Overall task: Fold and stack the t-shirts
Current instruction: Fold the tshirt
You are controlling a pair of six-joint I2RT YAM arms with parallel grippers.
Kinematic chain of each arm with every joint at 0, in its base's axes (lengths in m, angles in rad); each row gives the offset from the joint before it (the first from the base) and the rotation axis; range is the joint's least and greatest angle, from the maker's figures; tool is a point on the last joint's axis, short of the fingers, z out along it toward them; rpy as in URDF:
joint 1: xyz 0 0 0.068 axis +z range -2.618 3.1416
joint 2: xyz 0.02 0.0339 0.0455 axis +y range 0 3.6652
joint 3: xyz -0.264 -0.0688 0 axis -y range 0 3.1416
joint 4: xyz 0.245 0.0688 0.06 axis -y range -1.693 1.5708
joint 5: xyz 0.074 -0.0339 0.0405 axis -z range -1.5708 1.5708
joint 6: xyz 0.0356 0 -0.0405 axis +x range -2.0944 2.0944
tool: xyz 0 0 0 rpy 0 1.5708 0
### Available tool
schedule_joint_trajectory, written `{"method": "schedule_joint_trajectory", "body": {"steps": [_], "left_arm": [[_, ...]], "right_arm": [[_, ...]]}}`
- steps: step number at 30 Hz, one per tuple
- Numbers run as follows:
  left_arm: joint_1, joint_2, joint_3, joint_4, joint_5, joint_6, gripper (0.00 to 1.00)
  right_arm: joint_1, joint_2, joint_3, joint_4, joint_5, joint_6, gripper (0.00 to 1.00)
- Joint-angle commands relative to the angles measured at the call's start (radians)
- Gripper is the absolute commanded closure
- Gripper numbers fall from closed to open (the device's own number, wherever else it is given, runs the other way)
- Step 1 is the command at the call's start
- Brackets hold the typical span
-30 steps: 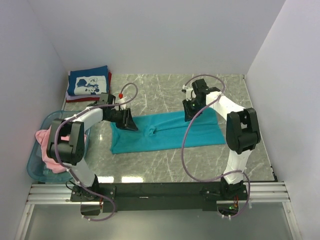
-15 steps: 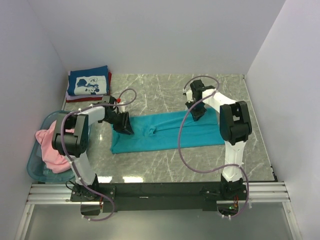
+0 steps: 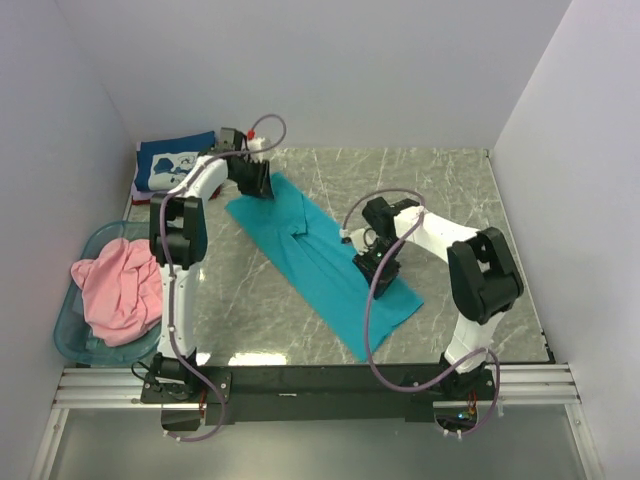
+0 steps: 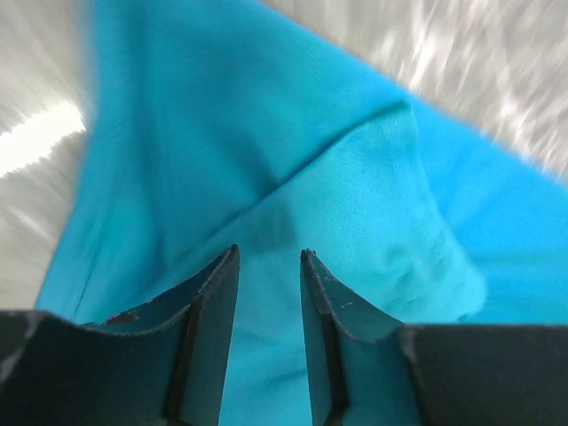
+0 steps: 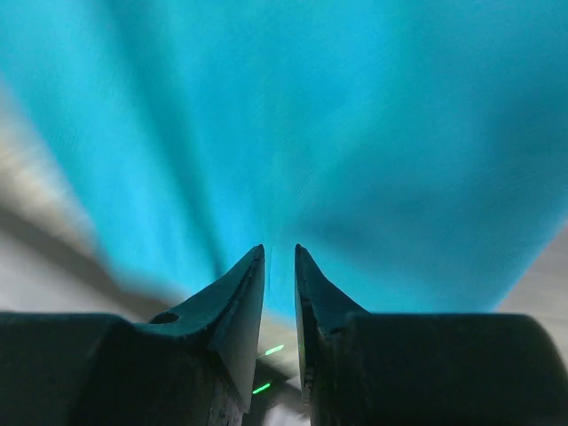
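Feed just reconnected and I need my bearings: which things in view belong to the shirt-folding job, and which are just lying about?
Job:
- teal t-shirt, under left hand and right hand
- pink t-shirt, heaped in the basket
- navy t-shirt, folded, far left corner

Lying about:
- basket, only holding the pink one
- marble table

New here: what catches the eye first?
A teal t-shirt lies stretched diagonally across the marble table, the left gripper over its far end and the right gripper over its near half. A pink shirt is heaped in the blue basket at the left edge.
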Motion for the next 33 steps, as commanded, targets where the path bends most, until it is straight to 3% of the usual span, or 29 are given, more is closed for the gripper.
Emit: {"method": "schedule_joint_trajectory", "body": {"steps": [1, 5, 8, 18, 25, 30, 33], "left_arm": [[0.005, -0.045, 0.146, 0.002, 0.008, 0.044, 0.59], [0.002, -0.261, -0.08, 0.147, 0.01, -0.037, 0.57], [-0.007, -0.37, -0.197, 0.161, 0.016, -0.045, 0.54], [-0.016, -0.461, -0.506, 0.172, 0.133, -0.121, 0.58], [-0.016, -0.343, -0.498, 0.166, 0.118, -0.141, 0.61], [-0.025, -0.214, -0.38, 0.123, 0.085, -0.138, 0.62], [-0.044, -0.119, -0.278, 0.091, 0.094, -0.134, 0.63]], "right_arm": [[0.033, -0.137, 0.077, -0.128, -0.251, -0.026, 0.72], [-0.019, -0.131, 0.148, -0.087, -0.123, -0.004, 0.72], [-0.016, -0.084, 0.17, -0.07, -0.062, -0.001, 0.74], [0.039, 0.056, 0.124, 0.074, -0.036, 0.043, 0.78], [0.1, 0.106, 0.018, 0.131, -0.079, 0.085, 0.81], [0.193, 0.106, -0.081, 0.18, -0.171, 0.126, 0.83], [0.263, 0.116, -0.06, 0.189, -0.255, 0.165, 0.82]]}}
